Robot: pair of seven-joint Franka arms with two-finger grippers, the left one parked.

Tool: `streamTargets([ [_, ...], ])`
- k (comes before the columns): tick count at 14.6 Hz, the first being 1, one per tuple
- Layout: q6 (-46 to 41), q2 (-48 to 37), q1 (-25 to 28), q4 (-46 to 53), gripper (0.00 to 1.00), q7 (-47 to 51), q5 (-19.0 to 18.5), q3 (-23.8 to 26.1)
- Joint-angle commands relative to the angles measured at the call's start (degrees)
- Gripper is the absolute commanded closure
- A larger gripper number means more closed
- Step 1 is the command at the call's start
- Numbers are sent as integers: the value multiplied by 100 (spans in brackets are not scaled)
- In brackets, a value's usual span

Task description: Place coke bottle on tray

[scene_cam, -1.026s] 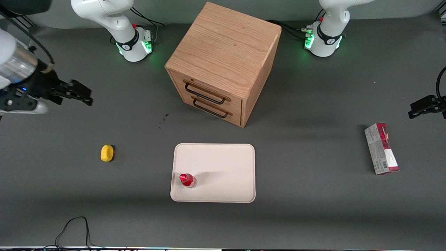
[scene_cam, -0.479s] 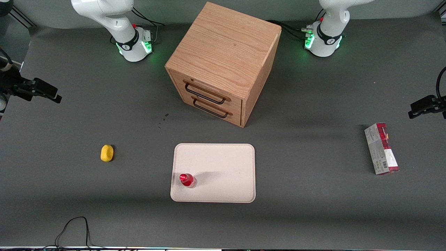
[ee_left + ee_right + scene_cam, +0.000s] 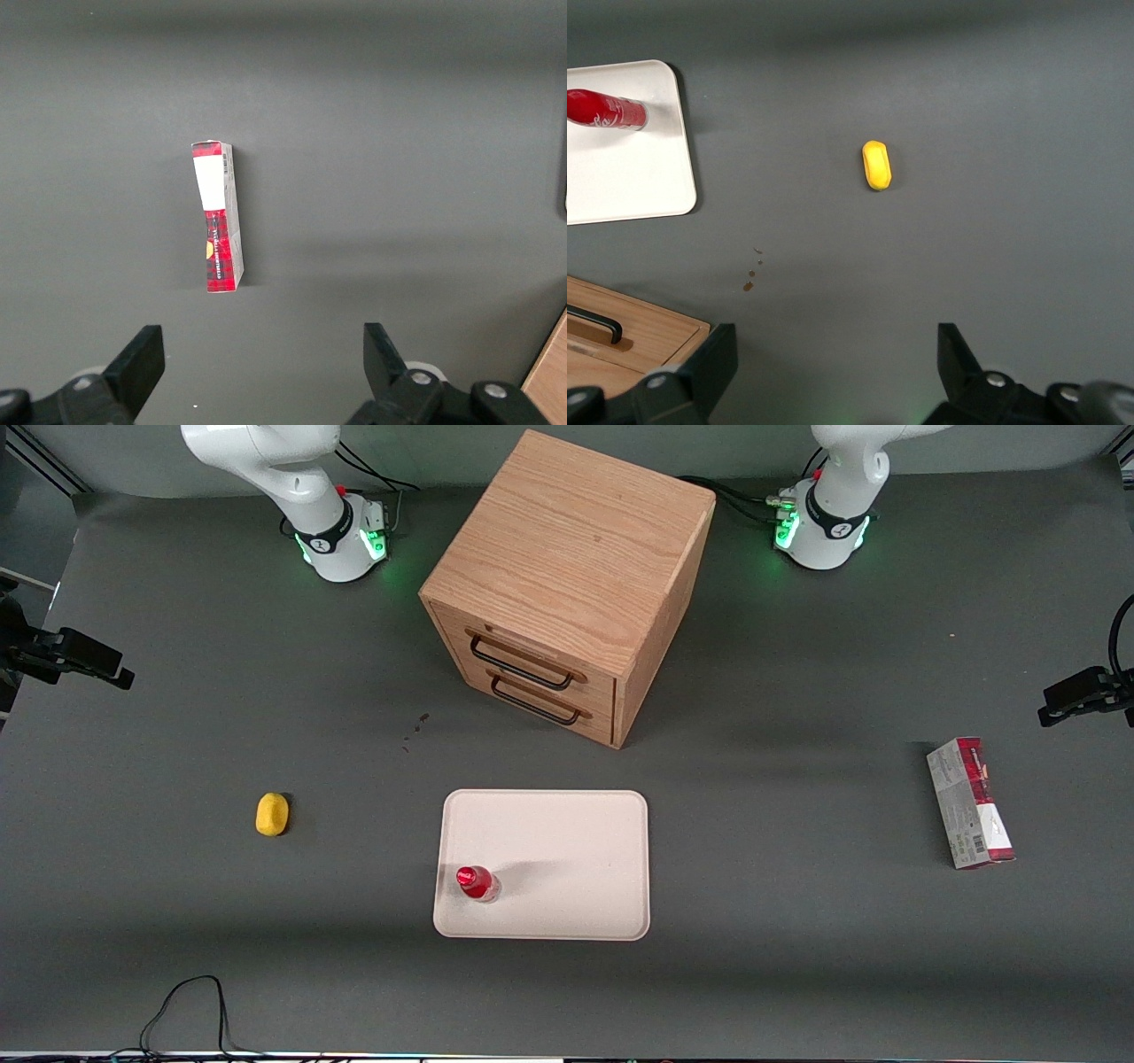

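Note:
The coke bottle stands upright on the pale beige tray, in the corner nearest the front camera on the working arm's side. It is a small red bottle, seen from above as a red circle. My right gripper hangs high over the table's edge at the working arm's end, well away from the tray. It is open, with only bare grey table between its fingers.
A wooden two-drawer cabinet stands farther from the front camera than the tray. A small yellow object lies between tray and gripper. A red-and-grey carton lies toward the parked arm's end.
My gripper has drawn back toward the working arm's end of the table, away from the tray, most of the arm leaving the front view. The bottle has stayed put on the tray.

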Motion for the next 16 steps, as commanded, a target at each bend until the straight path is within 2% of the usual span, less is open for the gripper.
streamTargets([
  [1,100,-42,79,-63,0,-71,-60,-50],
  [16,56,11,70,-72,0,-141,-77,-50],
])
